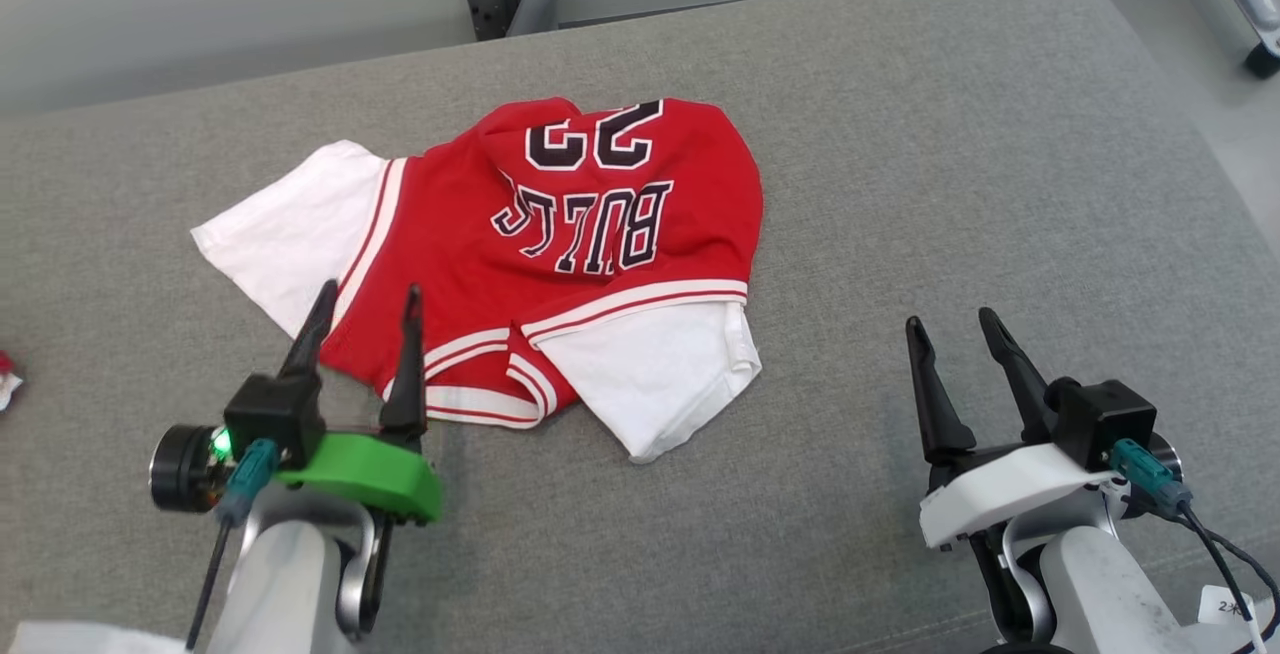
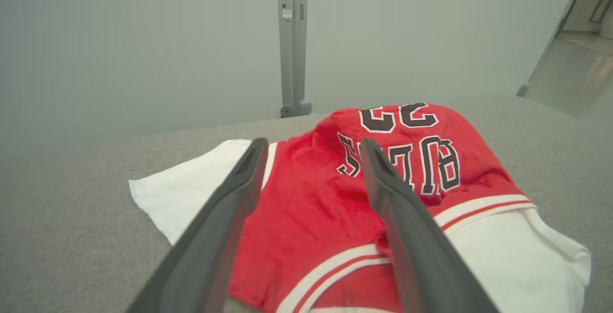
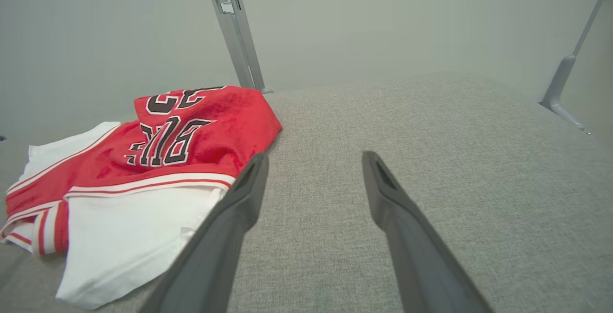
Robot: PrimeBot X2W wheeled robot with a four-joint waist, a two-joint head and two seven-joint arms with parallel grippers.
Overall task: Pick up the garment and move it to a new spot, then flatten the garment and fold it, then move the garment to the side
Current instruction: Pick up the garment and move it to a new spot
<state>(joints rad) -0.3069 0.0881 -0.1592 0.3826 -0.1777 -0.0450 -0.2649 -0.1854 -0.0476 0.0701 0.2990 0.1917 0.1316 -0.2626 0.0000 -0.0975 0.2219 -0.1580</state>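
Shows garment (image 1: 560, 254) bunched at frame centre on grey cushion (image 1: 900, 184). Judged light, limp, unbreakable cloth; best pinched at a white sleeve edge or striped hem. Left gripper (image 1: 370, 289), lower left, and right gripper (image 1: 950, 319), lower right: spread wide, empty.

The left gripper (image 1: 371, 288) and the right gripper (image 1: 948, 318) pointed forward, each with its fingers spread wide.

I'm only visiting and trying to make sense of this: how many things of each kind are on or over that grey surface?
Garments: 1, the red and white jersey
Claws: 2, the left claw and the right claw, both open
Small bits: 1, the small red-and-white scrap at the left edge
Total: 4
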